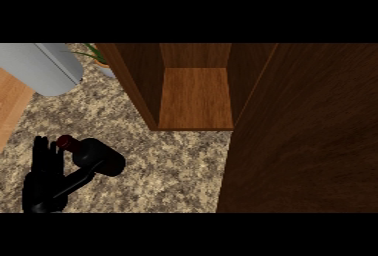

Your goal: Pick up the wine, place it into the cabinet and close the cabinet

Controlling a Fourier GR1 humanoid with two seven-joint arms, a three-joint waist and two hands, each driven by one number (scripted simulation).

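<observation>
The wine bottle (100,156) is dark with a red cap (65,141) and sits on the speckled stone counter (170,170) at the lower left. My left hand (43,172) is right beside it, its fingers (44,150) straight and upright next to the cap, while the thumb (77,177) stretches out against the bottle's body. The wooden cabinet (196,97) stands open behind, its shelf bare. Its dark door (303,130) is swung out and fills the right side. My right hand is nowhere in the view.
A rounded grey appliance (40,67) lies at the upper left, with a green plant (96,55) next to it. A light wooden surface (11,107) borders the counter on the left.
</observation>
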